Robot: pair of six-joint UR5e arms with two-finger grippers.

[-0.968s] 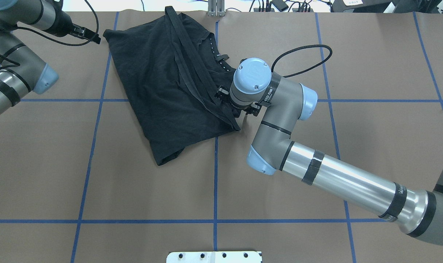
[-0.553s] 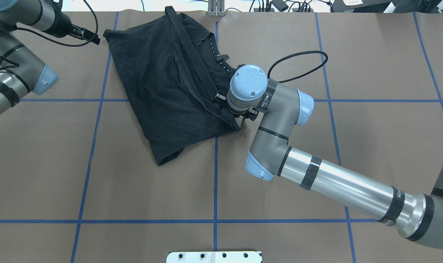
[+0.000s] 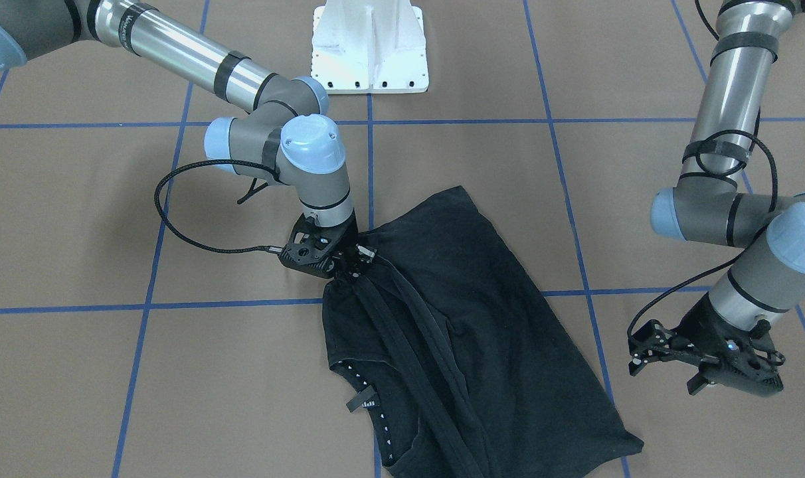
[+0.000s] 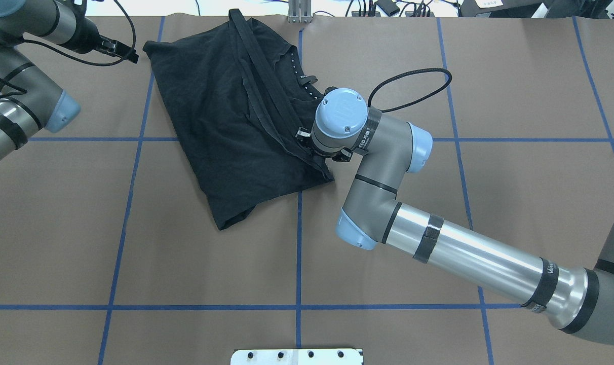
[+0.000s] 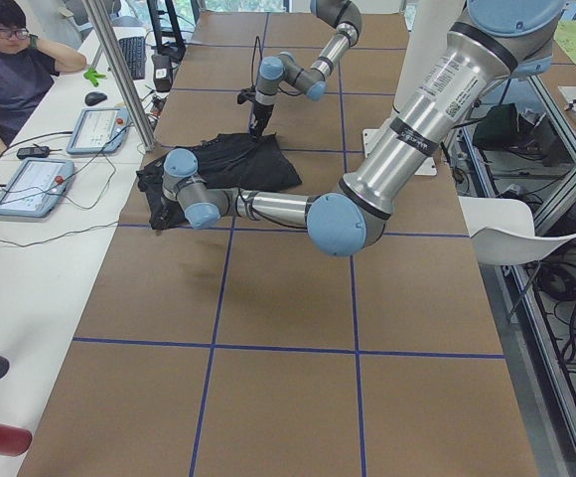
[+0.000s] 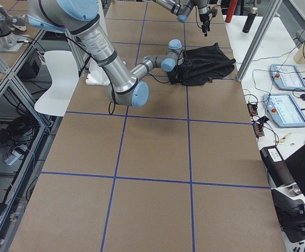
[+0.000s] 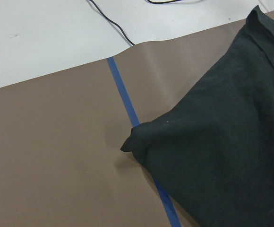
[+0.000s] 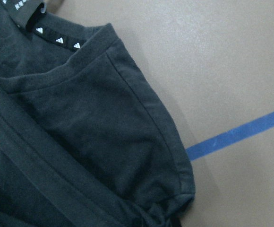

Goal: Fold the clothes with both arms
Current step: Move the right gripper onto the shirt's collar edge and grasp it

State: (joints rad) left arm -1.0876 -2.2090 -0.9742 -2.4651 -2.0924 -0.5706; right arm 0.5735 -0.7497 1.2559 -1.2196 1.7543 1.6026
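Observation:
The black T-shirt (image 4: 226, 126) lies partly folded on the brown table, collar with small white triangles (image 3: 359, 382) toward the far edge. Its logo print is hidden. My right gripper (image 3: 349, 269) points down at the shirt's near right edge and is closing on bunched fabric; the right wrist view shows the hem (image 8: 175, 161) gathered toward it. In the overhead view the wrist hides it. My left gripper (image 3: 665, 375) is open and empty, hovering just off the shirt's far left corner (image 7: 127, 144). It also shows in the overhead view (image 4: 129, 55).
The white pedestal base (image 3: 370, 46) stands at the robot's side of the table. Blue tape lines (image 4: 299, 253) grid the brown surface. A black cable (image 4: 418, 76) loops off the right wrist. An operator (image 5: 10, 60) sits at a side bench with tablets.
My right wrist has moved a little left and toward the robot over the shirt's edge. The shirt has barely shifted. The left gripper has barely moved.

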